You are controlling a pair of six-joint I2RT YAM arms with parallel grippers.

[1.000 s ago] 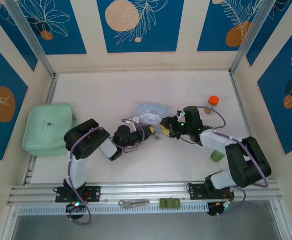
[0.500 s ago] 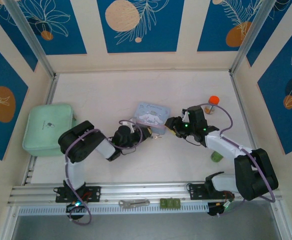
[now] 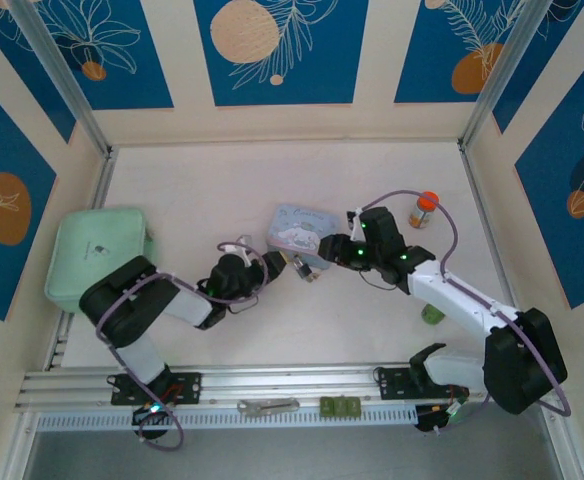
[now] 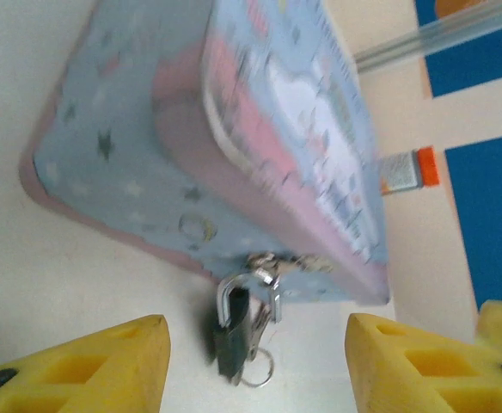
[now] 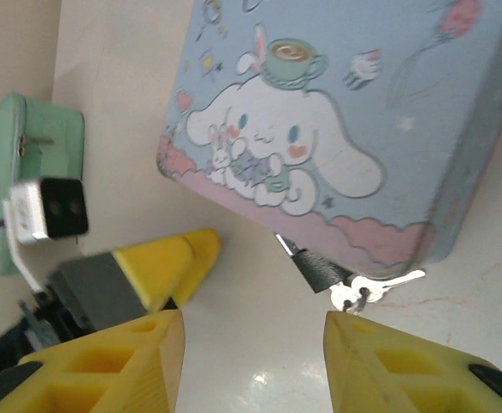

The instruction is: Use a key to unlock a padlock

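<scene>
top external view: on the bench [image 3: 202, 190], the light-blue tin [image 3: 307, 225] sits centre. the left end effector [image 3: 280, 265] has just released and backed off, jaws wide, empty; the right end effector [image 5: 253, 317] gapes empty too. the padlock [image 4: 232, 335] lies at the tin's near edge, shackle tinward, long axis toward the arms, key [image 5: 388, 282] at its outer end; unlocking likely done.

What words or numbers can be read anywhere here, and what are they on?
Nothing here can be read as text.
light-blue tin: a cartoon picture, no legible lettering.
green case: a small dark mark, too small to read.
orange-capped bottle: the label is blurred.
</scene>
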